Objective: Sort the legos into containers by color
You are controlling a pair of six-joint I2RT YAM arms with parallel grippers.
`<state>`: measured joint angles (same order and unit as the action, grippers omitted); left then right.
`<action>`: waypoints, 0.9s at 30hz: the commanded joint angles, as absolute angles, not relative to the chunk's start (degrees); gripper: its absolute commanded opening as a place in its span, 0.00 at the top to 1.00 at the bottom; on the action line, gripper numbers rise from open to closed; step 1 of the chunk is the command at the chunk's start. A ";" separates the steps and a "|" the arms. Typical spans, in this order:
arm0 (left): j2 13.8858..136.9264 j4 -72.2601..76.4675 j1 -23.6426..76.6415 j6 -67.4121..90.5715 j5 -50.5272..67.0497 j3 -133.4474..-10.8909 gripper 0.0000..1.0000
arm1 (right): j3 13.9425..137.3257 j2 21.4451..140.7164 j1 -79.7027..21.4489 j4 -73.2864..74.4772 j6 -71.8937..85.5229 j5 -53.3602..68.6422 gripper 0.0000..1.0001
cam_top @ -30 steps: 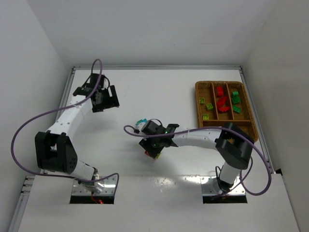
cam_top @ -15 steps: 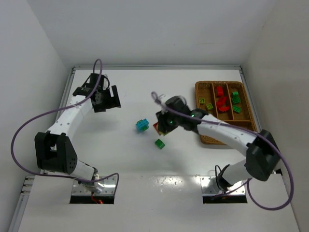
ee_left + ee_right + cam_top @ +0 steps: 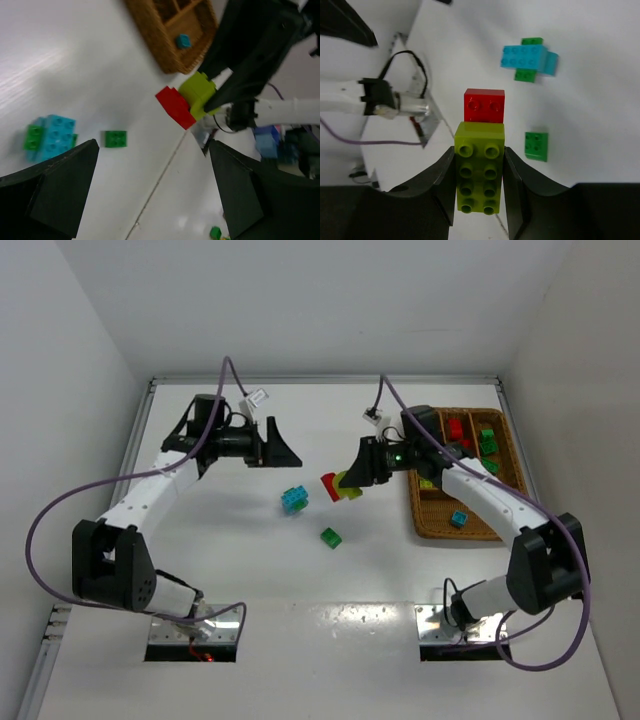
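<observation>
My right gripper (image 3: pixel 352 481) is shut on a yellow-green brick (image 3: pixel 479 167) with a red brick (image 3: pixel 484 105) stuck to its end, held above the table's middle; the stack also shows in the top view (image 3: pixel 340 486) and the left wrist view (image 3: pixel 186 100). A cyan-and-green brick cluster (image 3: pixel 294 499) and a lone green brick (image 3: pixel 330 537) lie on the table below. The wicker tray (image 3: pixel 514 470) at the right holds green, red and one cyan brick (image 3: pixel 458 519). My left gripper (image 3: pixel 283 452) is open and empty, left of the held stack.
White walls close in the table on the left, back and right. The arm bases sit at the near edge.
My right gripper has lifted the yellow-green and red stack and swung up and right toward the tray. My left arm has reached right toward the middle. A cyan brick now lies in the tray.
</observation>
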<state>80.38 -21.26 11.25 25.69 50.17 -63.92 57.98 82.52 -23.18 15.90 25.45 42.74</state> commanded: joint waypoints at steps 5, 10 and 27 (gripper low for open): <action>81.64 -10.90 15.37 24.96 66.26 -61.17 0.00 | 59.77 79.80 -20.13 7.49 29.96 59.94 0.74; 83.40 -7.13 18.36 24.96 69.87 -61.17 0.00 | 59.77 79.80 -20.13 5.02 31.29 60.64 0.74; 88.15 -5.54 24.25 26.63 73.65 -65.04 0.14 | 60.38 82.61 -22.94 0.26 34.45 60.83 0.74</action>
<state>87.70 -8.64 22.98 26.81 71.64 -62.70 58.00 81.84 -22.00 4.08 34.30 59.66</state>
